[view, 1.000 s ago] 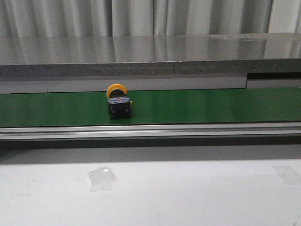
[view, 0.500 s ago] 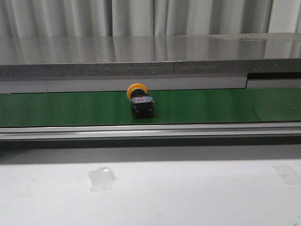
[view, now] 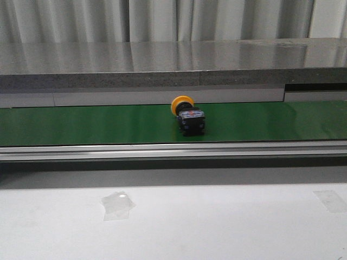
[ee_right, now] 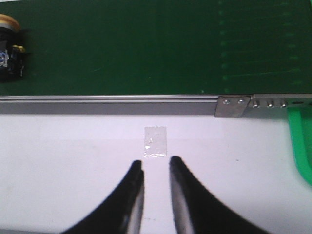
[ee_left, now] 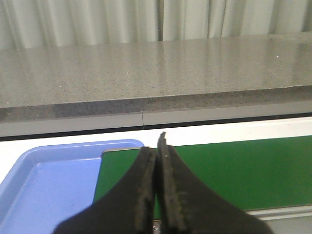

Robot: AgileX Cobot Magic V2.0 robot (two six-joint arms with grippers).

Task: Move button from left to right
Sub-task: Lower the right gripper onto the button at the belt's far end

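The button [view: 187, 115], yellow-orange cap and black boxy body with small red and blue marks, lies on its side on the green conveyor belt [view: 81, 124], about mid-belt in the front view. It also shows at the edge of the right wrist view [ee_right: 9, 48]. My left gripper [ee_left: 157, 156] is shut and empty, above the belt's left end. My right gripper [ee_right: 156, 168] is open and empty, above the white table short of the belt. Neither gripper shows in the front view.
A blue tray [ee_left: 48, 175] sits beside the belt's left end. An aluminium rail [view: 173, 150] runs along the belt's front edge. Clear tape patches lie on the white table [view: 116, 205] [ee_right: 156, 141]. A grey counter [view: 162, 62] stands behind the belt.
The button has travelled rightward along the belt, from left of centre to about the centre. My right gripper has moved down a little and opened.
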